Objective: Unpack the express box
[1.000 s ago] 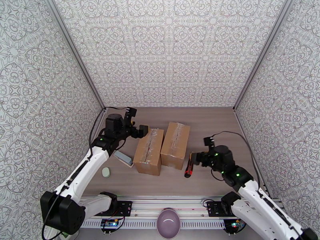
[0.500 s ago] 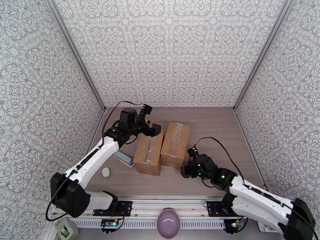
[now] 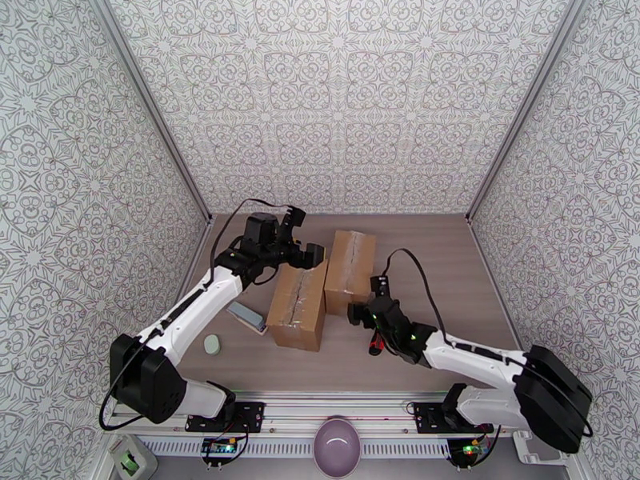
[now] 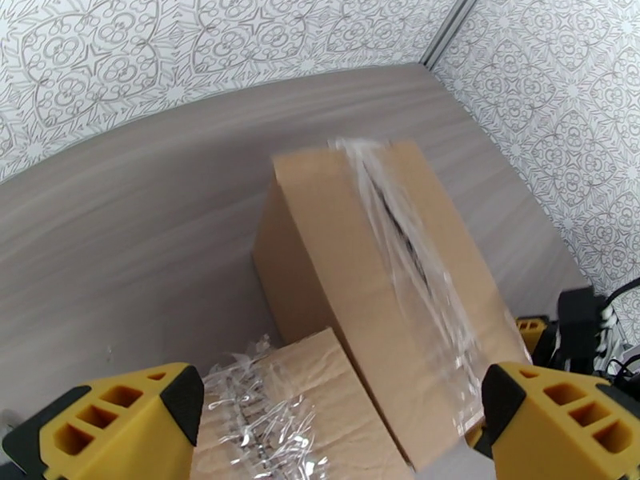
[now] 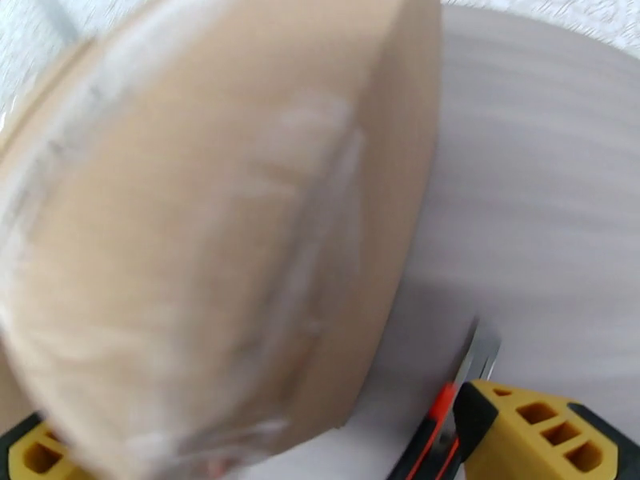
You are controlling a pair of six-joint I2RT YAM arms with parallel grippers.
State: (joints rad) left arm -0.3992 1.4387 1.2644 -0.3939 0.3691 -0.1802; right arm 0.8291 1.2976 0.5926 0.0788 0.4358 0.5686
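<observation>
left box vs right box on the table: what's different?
The left box sits nearer the arm bases; the right box sits farther back. The left box's tape is crumpled and lifted at its far end; the right box's lies flatter along its seam. The open left hand is over the left box's far end; the open right hand is at the right box's near end. Both are brown cardboard.

Two brown cardboard boxes, flaps closed and taped lengthwise with clear tape, are shown lying flat side by side: the left box (image 3: 298, 307), its tape crumpled, and the right box (image 3: 350, 270), set slightly farther back.
</observation>
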